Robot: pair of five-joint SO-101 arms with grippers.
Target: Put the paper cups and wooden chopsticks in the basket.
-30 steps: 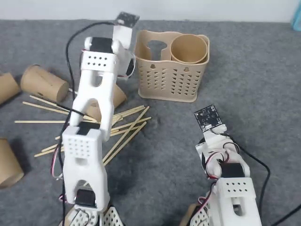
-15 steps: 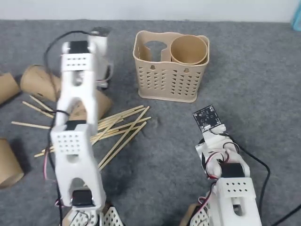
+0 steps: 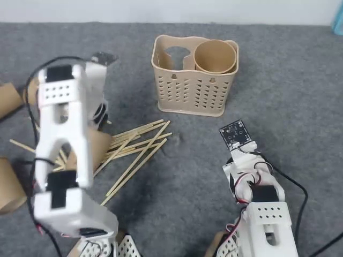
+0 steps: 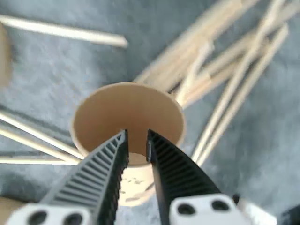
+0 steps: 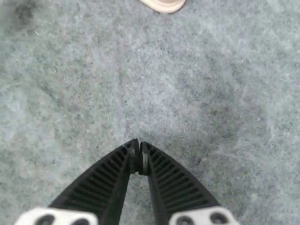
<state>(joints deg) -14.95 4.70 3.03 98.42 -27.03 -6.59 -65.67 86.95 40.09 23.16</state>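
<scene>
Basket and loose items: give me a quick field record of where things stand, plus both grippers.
basket: upright, one paper cup in one compartment, other compartment empty
chopsticks: loose pile on the table, none in basket
left gripper: slightly open, holding a tipped cup by its rim
right gripper: shut, empty, over bare table
loose cup: by the high view's left edge

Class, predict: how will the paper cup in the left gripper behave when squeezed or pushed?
Once laid on its side, the paper cup would probably roll if nudged. Its thin open rim likely dents under a hard squeeze. Nearby chopsticks may stop it.
</scene>
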